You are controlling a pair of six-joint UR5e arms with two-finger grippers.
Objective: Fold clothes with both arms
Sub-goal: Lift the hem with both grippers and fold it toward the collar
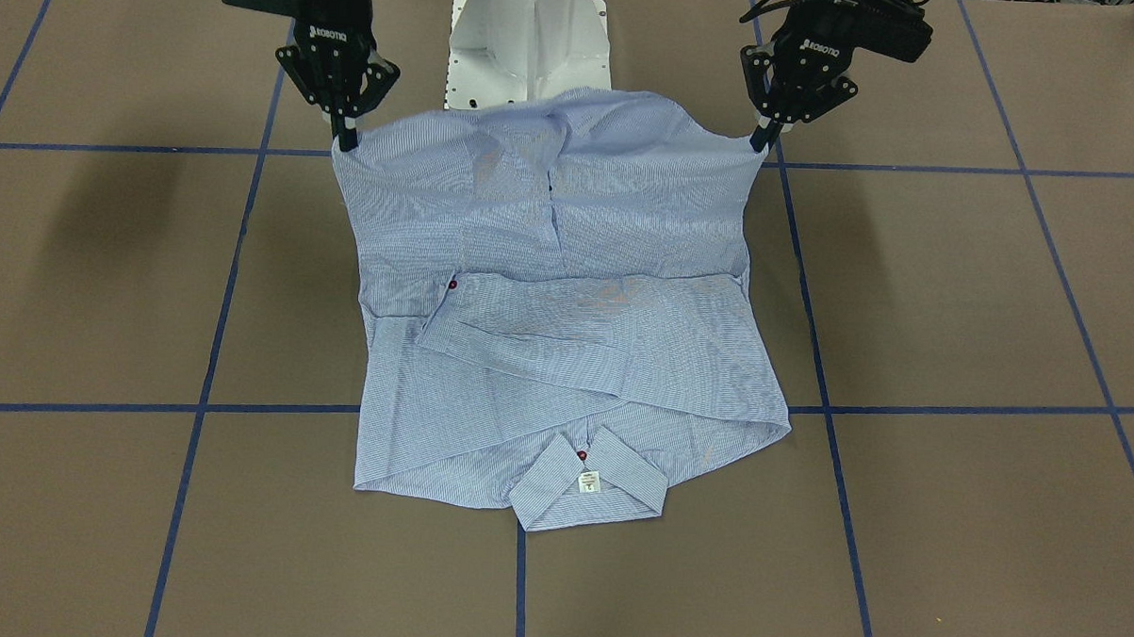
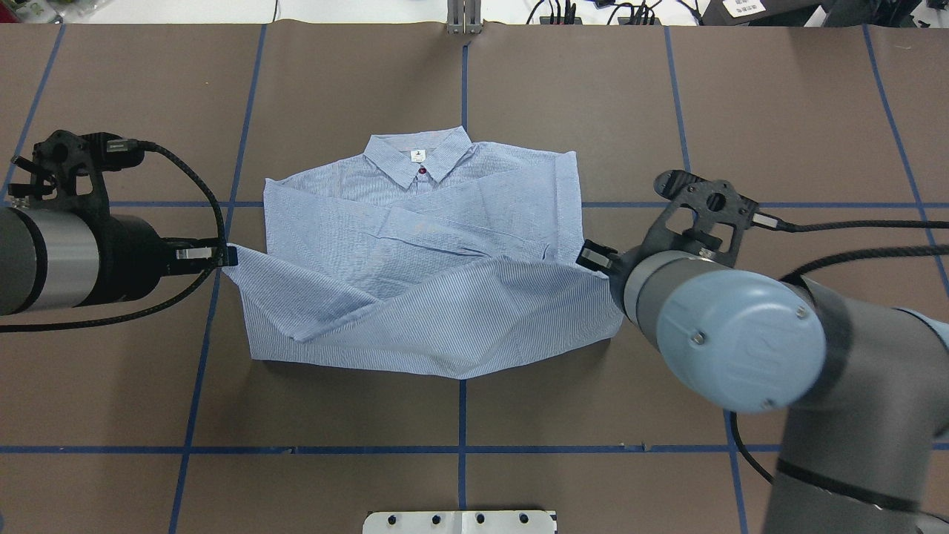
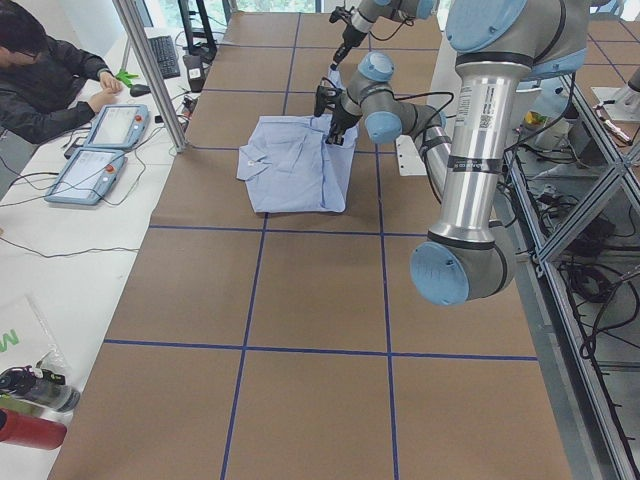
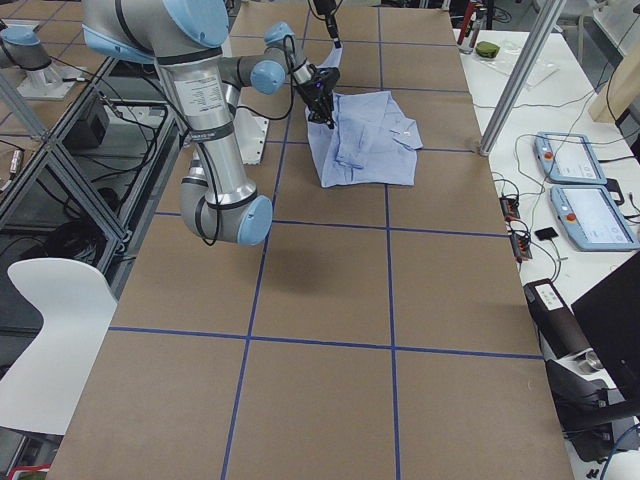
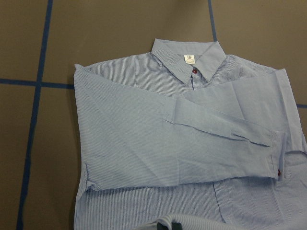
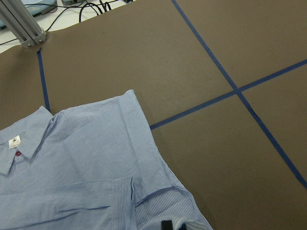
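Pale-blue shirt (image 1: 566, 356) is lying on the table (image 1: 954, 304), its raised hem corners being pinched by left gripper (image 1: 765, 139) and right gripper (image 1: 346, 136) (jaws closed on cloth), needing level, matched travel toward the collar (image 1: 588, 480).

A large table (image 3: 320, 290) covered in brown paper and marked into squares by blue tape lines (image 3: 320, 350) stands under even light, with a white desk (image 3: 60, 260) carrying two control tablets (image 3: 87, 174), a slanting metal post (image 3: 148, 70), a white chair (image 4: 50, 330) and an open metal frame (image 4: 62, 158) around it.
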